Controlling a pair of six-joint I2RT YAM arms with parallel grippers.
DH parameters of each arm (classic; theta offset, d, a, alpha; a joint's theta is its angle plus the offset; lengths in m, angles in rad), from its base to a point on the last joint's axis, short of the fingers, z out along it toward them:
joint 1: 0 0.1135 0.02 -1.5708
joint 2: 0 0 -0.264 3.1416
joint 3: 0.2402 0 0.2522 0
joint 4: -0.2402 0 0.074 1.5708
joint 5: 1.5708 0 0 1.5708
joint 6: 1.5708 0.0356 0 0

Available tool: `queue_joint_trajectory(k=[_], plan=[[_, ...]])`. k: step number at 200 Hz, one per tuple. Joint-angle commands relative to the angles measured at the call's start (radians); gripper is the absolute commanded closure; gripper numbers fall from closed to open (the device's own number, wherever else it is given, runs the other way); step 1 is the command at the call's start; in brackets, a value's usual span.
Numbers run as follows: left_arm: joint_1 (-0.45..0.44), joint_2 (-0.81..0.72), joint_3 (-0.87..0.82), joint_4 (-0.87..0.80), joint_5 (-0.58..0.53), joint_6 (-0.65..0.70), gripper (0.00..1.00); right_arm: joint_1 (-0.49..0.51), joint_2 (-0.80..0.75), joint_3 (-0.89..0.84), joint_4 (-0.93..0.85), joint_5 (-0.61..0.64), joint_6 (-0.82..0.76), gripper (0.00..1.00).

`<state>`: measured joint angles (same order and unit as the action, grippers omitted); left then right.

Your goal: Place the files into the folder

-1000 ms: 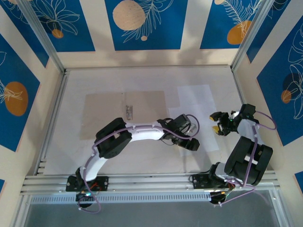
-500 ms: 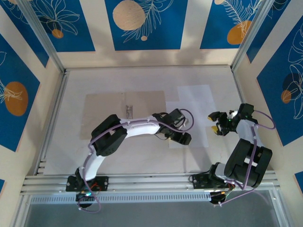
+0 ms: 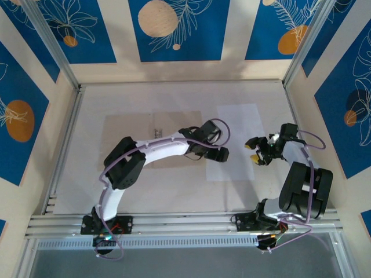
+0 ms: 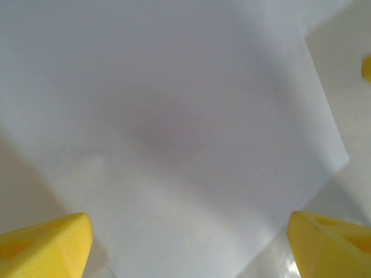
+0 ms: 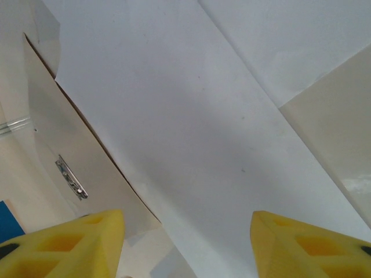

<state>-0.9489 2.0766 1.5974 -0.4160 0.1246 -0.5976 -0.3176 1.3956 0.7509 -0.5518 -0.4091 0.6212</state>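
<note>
1. Left gripper (image 4: 186, 246): jaws spread wide, nothing between them.
2. Right gripper (image 5: 188, 240): jaws apart, empty.
3. Files (image 4: 174, 116): two white sheets, overlapping, lying flat beneath and ahead of both pairs of jaws.
4. Folder (image 5: 64, 139): tan card, lying open, left of the right jaws, alongside the sheets' edge; metal clip (image 5: 71, 176) on its inner face.

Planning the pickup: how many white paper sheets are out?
2, overlapping right of the folder: far sheet toward the back, near sheet in front of it. Others may hide beneath.
</note>
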Motion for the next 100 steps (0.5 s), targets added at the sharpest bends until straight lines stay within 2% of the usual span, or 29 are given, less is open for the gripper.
queue_joint_trajectory(k=[1, 27, 57, 100], plan=[[0.024, 0.025, 0.071, -0.038, -0.100, -0.063, 0.13, 0.027, 0.027, 0.051, 0.012, 0.017, -0.011, 0.40], [0.024, 0.056, 0.112, -0.040, -0.143, -0.106, 0.11, 0.055, 0.077, 0.095, 0.006, 0.055, -0.013, 0.40], [0.024, 0.091, 0.128, 0.007, -0.093, -0.140, 0.12, 0.073, 0.115, 0.107, 0.031, 0.052, 0.009, 0.41], [0.027, 0.133, 0.190, -0.030, -0.080, -0.116, 0.12, 0.096, 0.163, 0.122, 0.074, 0.058, 0.044, 0.41]])
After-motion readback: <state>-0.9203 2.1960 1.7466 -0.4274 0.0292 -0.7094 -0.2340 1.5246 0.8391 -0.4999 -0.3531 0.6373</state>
